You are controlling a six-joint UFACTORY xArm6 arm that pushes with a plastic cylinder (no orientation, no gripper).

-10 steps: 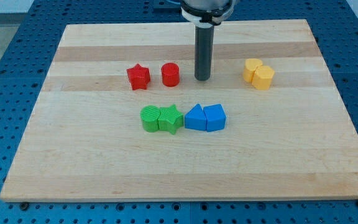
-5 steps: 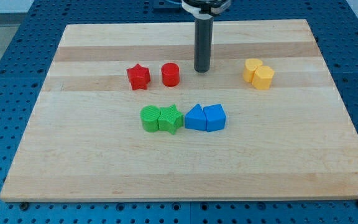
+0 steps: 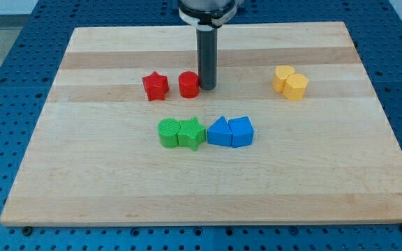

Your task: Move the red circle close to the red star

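The red circle (image 3: 188,84) stands on the wooden board (image 3: 117,181), a small gap to the right of the red star (image 3: 155,86). My tip (image 3: 207,87) is down on the board right against the red circle's right side, touching it or nearly so. The rod rises straight up from there to the arm's grey and white end near the view's top.
A green circle (image 3: 167,132) and green star (image 3: 192,133) sit together below the red blocks. Two blue blocks (image 3: 230,131) sit to their right. Two yellow blocks (image 3: 290,82) sit at the right.
My tip has moved left from right of the red circle to its right side. The red circle has shifted slightly left toward the red star.
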